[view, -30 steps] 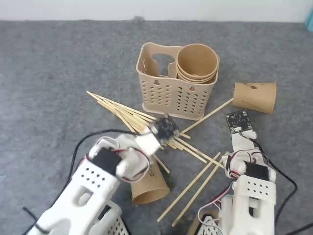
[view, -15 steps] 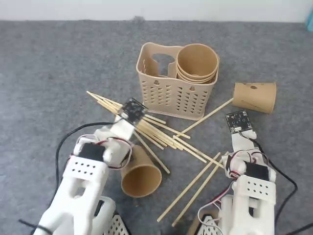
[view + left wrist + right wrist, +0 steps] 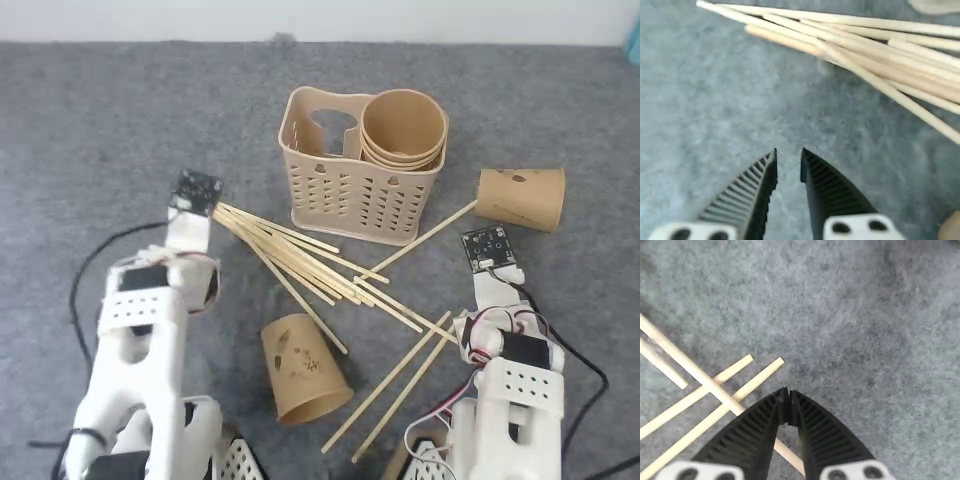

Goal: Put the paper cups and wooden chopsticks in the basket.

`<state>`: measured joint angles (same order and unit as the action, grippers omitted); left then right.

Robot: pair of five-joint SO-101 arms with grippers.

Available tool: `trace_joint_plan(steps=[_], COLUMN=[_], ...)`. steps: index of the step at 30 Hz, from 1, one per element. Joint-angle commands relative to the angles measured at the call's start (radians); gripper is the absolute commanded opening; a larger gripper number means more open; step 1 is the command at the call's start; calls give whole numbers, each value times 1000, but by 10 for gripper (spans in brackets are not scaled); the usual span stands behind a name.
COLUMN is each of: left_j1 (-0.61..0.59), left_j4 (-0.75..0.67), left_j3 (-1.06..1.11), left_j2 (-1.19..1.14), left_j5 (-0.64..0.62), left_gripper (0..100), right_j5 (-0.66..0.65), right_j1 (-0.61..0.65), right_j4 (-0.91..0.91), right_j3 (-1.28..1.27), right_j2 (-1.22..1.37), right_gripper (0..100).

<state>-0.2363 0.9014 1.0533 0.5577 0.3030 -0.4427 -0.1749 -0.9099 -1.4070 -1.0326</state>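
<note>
Stacked cups already sit in the basket. On the grey surface a far cup lies at the basket's 3 o'clock and a near cup at 6 o'clock. The step in hand looks like chopstick pickup. The left claw, slightly spread and empty, hangs by the chopstick bundle at the basket's 7 o'clock. Next it must straddle the bundle's end and pinch. The right claw, pressed together and empty, hangs above loose sticks.

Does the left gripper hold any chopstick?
No, the left gripper is empty, and the chopsticks lie apart from it.
</note>
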Motion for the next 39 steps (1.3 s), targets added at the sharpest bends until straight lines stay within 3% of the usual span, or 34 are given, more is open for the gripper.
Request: trace_joint_plan(steps=[1,6,9,17,25,29,34,39], left_j1=[11,164,273,488,644,736,741,643], left_j4=[284,612,646,638,603,514,350,290], left_j3=[-226,-349,-344,-148,-148,-139,-116,-108], left_j2=[20,133,256,460,295,180,40,-83], left_j5=[-5,87,87,86,80,-3,-91,-89], left_gripper=[89,58,17,11,9,9,9,9], right_j5=[-3,-3,-3,-3,-3,-3,-3,-3], right_j1=[-15,-15,-15,-15,-13,-13,-13,-15], right_j4=[7,7,7,7,8,10,10,12], right_j3=[5,5,5,5,5,5,5,5], right_j2=[12,12,12,12,12,12,12,12], right_gripper=[9,9,9,9,9,9,9,9])
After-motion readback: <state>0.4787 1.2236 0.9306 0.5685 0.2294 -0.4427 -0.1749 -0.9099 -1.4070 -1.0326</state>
